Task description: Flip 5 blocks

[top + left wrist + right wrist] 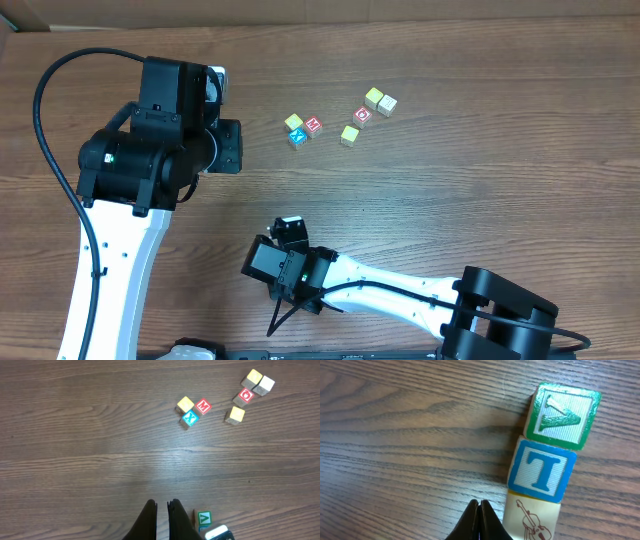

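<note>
While reading the right wrist view, note the right gripper (479,506) with both black fingers pressed together, pinching nothing, tips low over the brown wood-grain table (395,435). Find a cream wooden cube printed with a brown violin (530,519) just right of those tips; cannot confirm contact between finger and cube. Record a white-faced wooden cube with blue border and blue letter T (542,471) touching the violin cube's far edge, then a cream-faced wooden cube with green border and green letter V (562,414) touching the T cube beyond it: three in one slightly slanted column, printed faces up.

Turning to the left wrist view, note the left gripper (162,505) closed likewise, fingers all but meeting, empty, well above bare table. Spot the V cube in frame just right of those fingertips, at the bottom edge.

Count seven more small wooden cubes well apart from both grippers, toward the far side. Mark a tight trio: left yellow-topped cube (185,403), red-bordered M cube (203,406) just right of it, blue X cube (190,417) just below. Further right, mark a lone yellow-topped cube (236,413), a red-bordered O cube (246,394) up-right of it, and beyond that a touching pair: far yellow-topped cube (255,376) and plain cream-topped cube (266,383).
</note>
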### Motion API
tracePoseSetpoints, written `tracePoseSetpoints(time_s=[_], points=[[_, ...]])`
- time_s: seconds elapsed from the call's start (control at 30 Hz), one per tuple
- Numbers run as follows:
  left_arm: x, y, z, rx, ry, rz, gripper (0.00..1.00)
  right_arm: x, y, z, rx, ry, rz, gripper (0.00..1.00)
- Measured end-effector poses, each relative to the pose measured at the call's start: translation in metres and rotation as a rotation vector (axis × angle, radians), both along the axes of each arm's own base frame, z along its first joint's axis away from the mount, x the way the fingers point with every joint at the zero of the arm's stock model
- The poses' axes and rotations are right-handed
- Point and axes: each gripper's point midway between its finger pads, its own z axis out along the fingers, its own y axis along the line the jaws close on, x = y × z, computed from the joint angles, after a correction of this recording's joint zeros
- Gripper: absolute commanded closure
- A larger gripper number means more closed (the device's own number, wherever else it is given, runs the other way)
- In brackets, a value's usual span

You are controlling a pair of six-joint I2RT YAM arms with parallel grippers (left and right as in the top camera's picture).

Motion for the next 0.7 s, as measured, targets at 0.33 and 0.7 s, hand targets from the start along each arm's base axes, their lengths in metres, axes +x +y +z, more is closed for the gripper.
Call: tracePoseSetpoints(time_s=[0.33, 0.7], points=[[0.002, 0.000, 0.001, -0.002, -0.009, 0.000, 0.96, 0.015, 0.011, 0.047, -0.041, -0.075, 0.026, 0.96], [-0.014, 0.000, 0.055, -0.049, -0.205, -0.023, 0.96, 0.029, -0.024, 0.136, -0.059, -0.201, -0.080, 0.96]])
